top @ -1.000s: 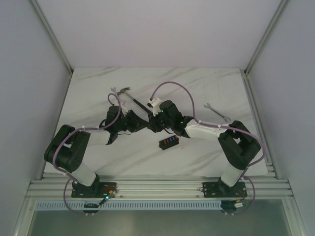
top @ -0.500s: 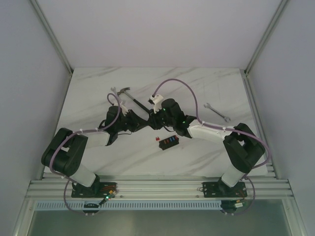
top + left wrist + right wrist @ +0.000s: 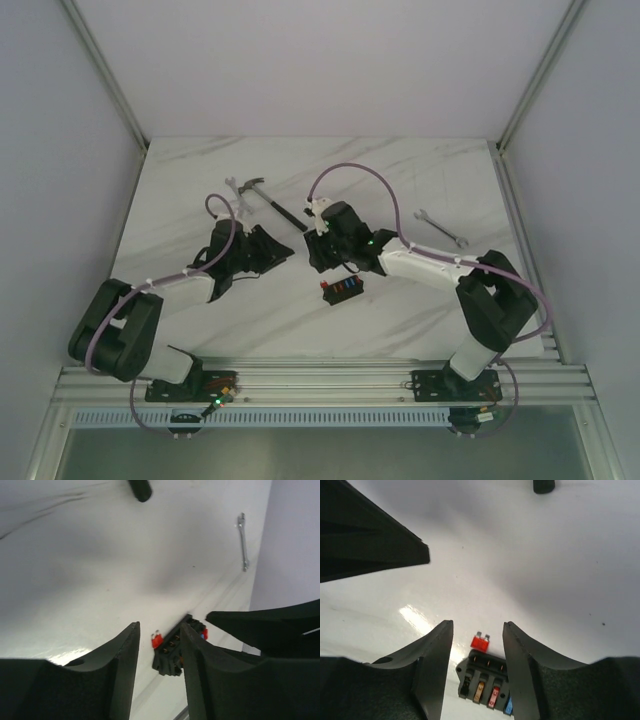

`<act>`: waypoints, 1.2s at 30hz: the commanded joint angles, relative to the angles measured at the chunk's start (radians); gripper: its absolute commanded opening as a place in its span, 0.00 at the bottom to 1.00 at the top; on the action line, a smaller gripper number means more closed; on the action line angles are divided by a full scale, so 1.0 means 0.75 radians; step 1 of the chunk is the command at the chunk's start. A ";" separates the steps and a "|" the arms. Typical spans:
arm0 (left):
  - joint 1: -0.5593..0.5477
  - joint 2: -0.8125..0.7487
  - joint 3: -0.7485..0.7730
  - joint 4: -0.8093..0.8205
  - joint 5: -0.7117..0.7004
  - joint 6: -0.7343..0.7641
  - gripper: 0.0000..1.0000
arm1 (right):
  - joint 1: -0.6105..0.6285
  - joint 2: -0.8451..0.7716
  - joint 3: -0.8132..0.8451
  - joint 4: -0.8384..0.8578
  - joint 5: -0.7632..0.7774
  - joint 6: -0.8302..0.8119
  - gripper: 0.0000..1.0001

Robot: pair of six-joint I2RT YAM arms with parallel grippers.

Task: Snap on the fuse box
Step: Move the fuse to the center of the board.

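The fuse box (image 3: 346, 290) is a small black block with orange, red and blue fuses in its slots, lying flat on the marble table. It also shows in the left wrist view (image 3: 172, 652) and the right wrist view (image 3: 485, 680). A loose red fuse (image 3: 323, 285) lies against its end, also seen in the right wrist view (image 3: 480, 642) and the left wrist view (image 3: 157, 640). My right gripper (image 3: 322, 264) is open and empty just behind the box (image 3: 477, 625). My left gripper (image 3: 283, 248) is open and empty, to the left of the box (image 3: 159, 630).
A black-handled hammer (image 3: 262, 197) lies behind the grippers; its handle end shows in the left wrist view (image 3: 140, 489). A silver wrench (image 3: 441, 228) lies at the right, also in the left wrist view (image 3: 243, 542). The table's front edge (image 3: 320, 355) is close below the box.
The two grippers were close together above the box; the left arm has drawn back to the left. A loose red fuse now lies beside the fuse box.
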 commanded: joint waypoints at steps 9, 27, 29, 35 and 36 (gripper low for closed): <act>0.069 -0.138 -0.110 -0.117 -0.087 0.157 0.70 | 0.122 0.281 0.441 -0.816 0.249 0.143 0.63; 0.145 -0.239 -0.188 -0.137 -0.077 0.192 0.80 | 0.151 0.474 0.529 -0.828 0.256 0.204 0.45; 0.147 -0.240 -0.185 -0.138 -0.076 0.193 0.81 | 0.150 0.486 0.528 -0.835 0.264 0.206 0.42; 0.148 -0.232 -0.182 -0.143 -0.078 0.191 0.81 | 0.148 0.523 0.544 -0.848 0.329 0.189 0.32; 0.149 -0.230 -0.181 -0.144 -0.078 0.191 0.81 | 0.146 0.533 0.553 -0.845 0.342 0.178 0.31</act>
